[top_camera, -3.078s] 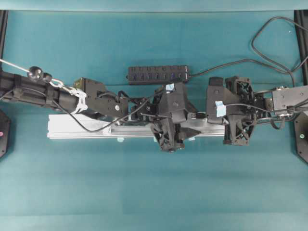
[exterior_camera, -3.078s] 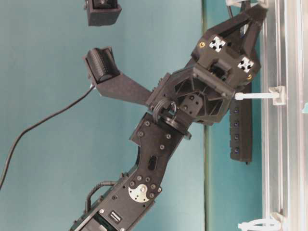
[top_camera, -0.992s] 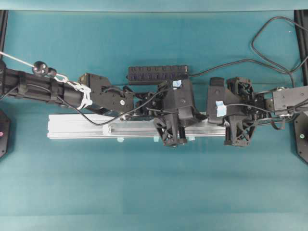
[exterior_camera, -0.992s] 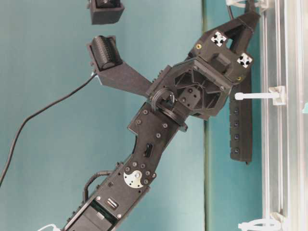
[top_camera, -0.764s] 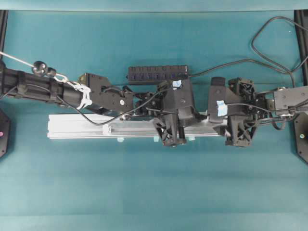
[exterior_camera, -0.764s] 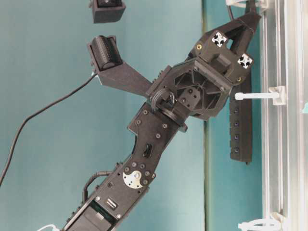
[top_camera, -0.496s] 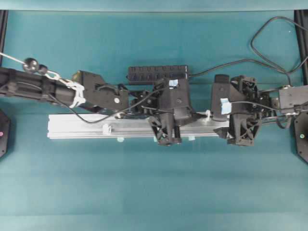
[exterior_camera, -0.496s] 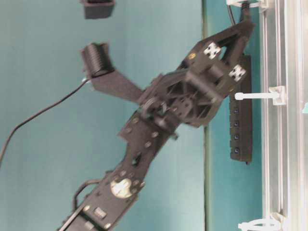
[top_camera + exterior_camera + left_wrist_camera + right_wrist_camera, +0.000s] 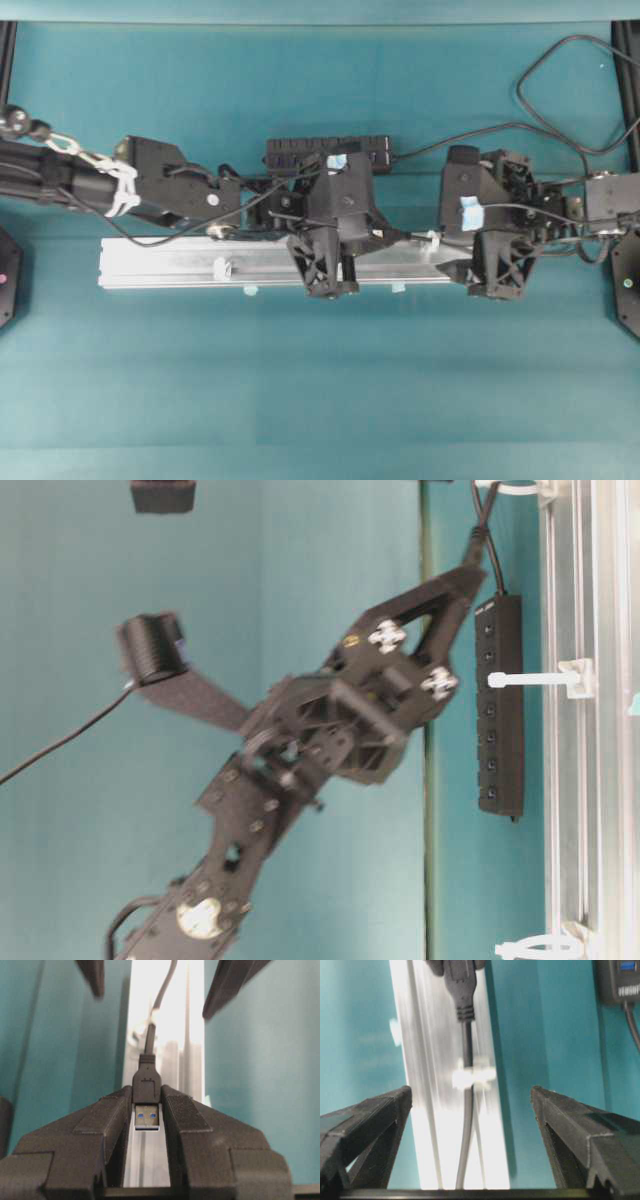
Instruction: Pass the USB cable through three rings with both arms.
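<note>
Handover done: right gripper (image 9: 470, 1147) jaws now spread wide, cable (image 9: 465, 1125) released. Left gripper (image 9: 146, 1110) clenched on plug (image 9: 146, 1087), drawn back along rail (image 9: 160, 265). Cable threaded through ring (image 9: 472, 1076) near rail's right end; two rings outstanding.

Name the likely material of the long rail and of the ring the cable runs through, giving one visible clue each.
Rail: probably aluminium, brushed silver, with long grooves and bright glare. Ring: likely white plastic, matte and thin, though blurred here; the USB cable passes through it.
</note>
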### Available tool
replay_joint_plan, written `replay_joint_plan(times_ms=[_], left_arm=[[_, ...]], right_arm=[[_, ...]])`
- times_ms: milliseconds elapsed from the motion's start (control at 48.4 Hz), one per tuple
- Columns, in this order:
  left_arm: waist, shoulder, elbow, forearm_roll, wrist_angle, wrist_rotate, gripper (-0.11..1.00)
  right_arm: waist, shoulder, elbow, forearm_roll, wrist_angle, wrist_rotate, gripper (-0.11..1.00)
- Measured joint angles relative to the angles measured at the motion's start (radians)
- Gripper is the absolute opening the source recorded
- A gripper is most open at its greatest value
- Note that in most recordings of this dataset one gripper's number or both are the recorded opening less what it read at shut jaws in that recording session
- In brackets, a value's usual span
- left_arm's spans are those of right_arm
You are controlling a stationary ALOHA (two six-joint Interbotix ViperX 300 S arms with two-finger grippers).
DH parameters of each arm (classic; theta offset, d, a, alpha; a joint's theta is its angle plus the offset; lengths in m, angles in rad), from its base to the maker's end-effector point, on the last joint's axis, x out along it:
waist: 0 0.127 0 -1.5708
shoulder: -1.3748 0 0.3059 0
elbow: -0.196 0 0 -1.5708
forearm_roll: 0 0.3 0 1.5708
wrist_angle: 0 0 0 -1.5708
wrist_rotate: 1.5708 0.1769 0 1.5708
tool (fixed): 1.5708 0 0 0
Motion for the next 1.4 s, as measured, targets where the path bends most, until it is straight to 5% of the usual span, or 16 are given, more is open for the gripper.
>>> replay_joint_plan(times_ms=[682, 1177, 1405], left_arm=[[0.0, -0.031, 0.021, 0.002, 0.0, 0.002, 0.24], [0.002, -0.031, 0.021, 0.002, 0.0, 0.002, 0.24], [0.005, -0.031, 0.023, 0.002, 0.0, 0.002, 0.24]], right_arm=[[-0.014, 0.11, -0.074, -0.006, -0.132, 0.0, 0.64], [-0.029, 0.115, -0.067, -0.008, -0.183, 0.0, 0.02], [-0.025, 0.115, -0.067, -0.008, -0.183, 0.0, -0.05]])
